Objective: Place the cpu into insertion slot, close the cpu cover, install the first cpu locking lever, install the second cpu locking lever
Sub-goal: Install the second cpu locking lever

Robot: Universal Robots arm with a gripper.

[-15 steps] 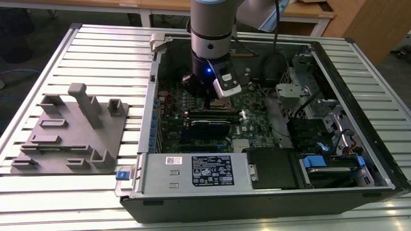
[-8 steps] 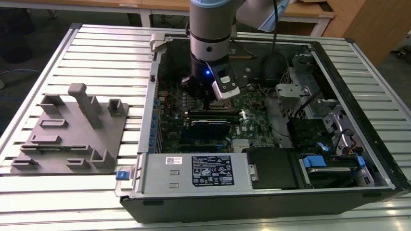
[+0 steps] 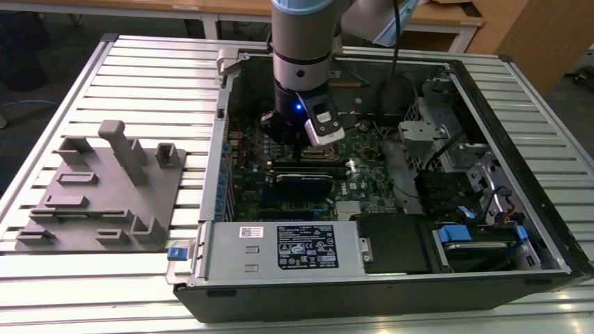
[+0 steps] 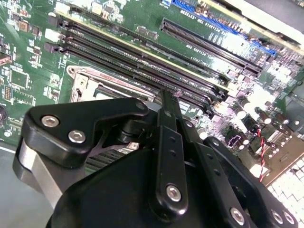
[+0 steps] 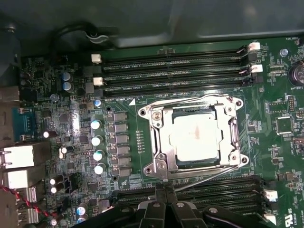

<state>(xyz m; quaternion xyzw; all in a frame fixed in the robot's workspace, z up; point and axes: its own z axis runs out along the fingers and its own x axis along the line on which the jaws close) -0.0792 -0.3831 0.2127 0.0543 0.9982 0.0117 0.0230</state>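
A slatted metal tabletop carries an open computer case and, to the exterior view's left, a grey fixture block. The arm reaches down into the case over the green circuit board. In the first wrist view the insertion slot sits between banks of long black memory slots. The cpu cover lies flat over the slot, and the cpu shows through its square cut-out, seated in the slot. Thin wire levers run along the slot's edges. The tool hangs just beside the slot's edge, over the nearer memory slots, its fingers pressed together and holding nothing.
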